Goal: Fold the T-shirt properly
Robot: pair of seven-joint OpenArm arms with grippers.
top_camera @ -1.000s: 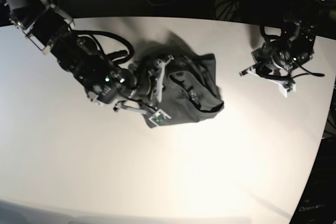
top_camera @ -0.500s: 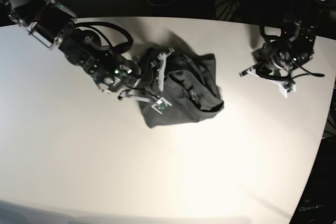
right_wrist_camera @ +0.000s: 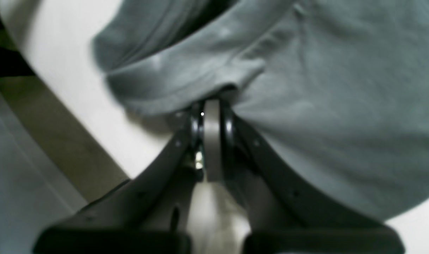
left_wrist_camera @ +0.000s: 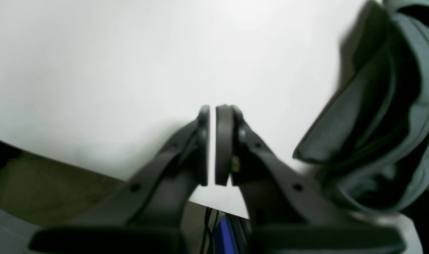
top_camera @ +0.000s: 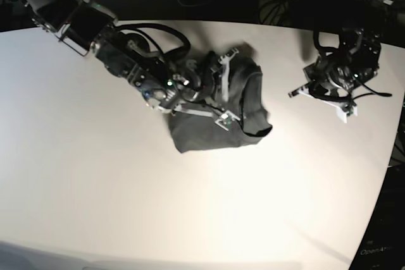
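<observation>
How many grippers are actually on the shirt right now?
1. The right gripper is pinched shut on a fold of the T-shirt mid-table. The left gripper is shut on nothing, over bare table, apart from the cloth.

T-shirt (top_camera: 218, 128): dark charcoal-grey, soft wrinkly fabric, no print visible. Lies bunched in a rumpled heap on the white table, toward the far-middle of the surface, not spread flat. Lower part sits flatter, with a roughly straight bottom edge; the upper part is mounded and doubled over on itself. A loose fold stands open along its right side, dark inside (layers stacked there, count unclear). Close up (right_wrist_camera: 306, 106) the cloth shows a thick hemmed edge rolled over smoother fabric. Neck and sleeves cannot be told apart in the heap.
</observation>
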